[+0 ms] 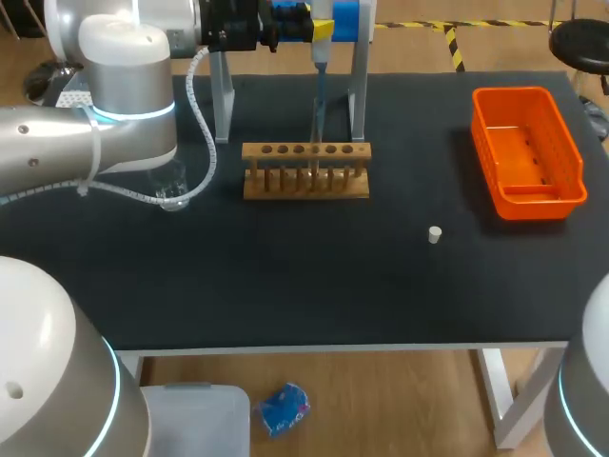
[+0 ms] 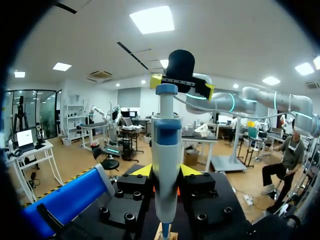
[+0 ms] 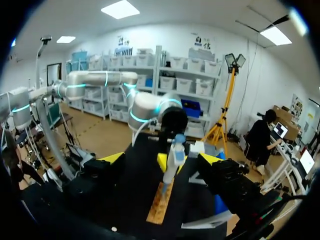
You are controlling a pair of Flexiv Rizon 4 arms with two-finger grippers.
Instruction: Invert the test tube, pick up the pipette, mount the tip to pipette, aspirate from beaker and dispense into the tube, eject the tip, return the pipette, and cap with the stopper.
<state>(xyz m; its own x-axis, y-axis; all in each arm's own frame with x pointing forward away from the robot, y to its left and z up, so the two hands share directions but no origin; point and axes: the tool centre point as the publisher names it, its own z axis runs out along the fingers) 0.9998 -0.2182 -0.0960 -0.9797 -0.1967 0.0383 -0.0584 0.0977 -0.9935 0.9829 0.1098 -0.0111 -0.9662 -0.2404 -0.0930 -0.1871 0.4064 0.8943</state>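
Observation:
My left gripper [image 2: 166,172] is shut on the blue-and-white pipette [image 2: 165,150], which it holds upright at the table's back. In the head view the pipette's thin shaft [image 1: 319,105] reaches down to a middle hole of the wooden tube rack [image 1: 304,181]. I cannot make out a tube there. My right gripper [image 3: 162,160] stands wide open, facing the pipette [image 3: 174,157] from the far side, touching nothing. From the left wrist it shows as the right gripper [image 2: 182,85] just beyond the pipette's top. A glass beaker [image 1: 172,190] stands left of the rack. The white stopper [image 1: 435,234] lies at the right.
An orange bin [image 1: 526,152] sits at the back right. The grey pipette stand [image 1: 221,105] rises behind the rack, its posts on either side of the pipette. My left arm [image 1: 124,105] hangs over the table's left part, above the beaker.

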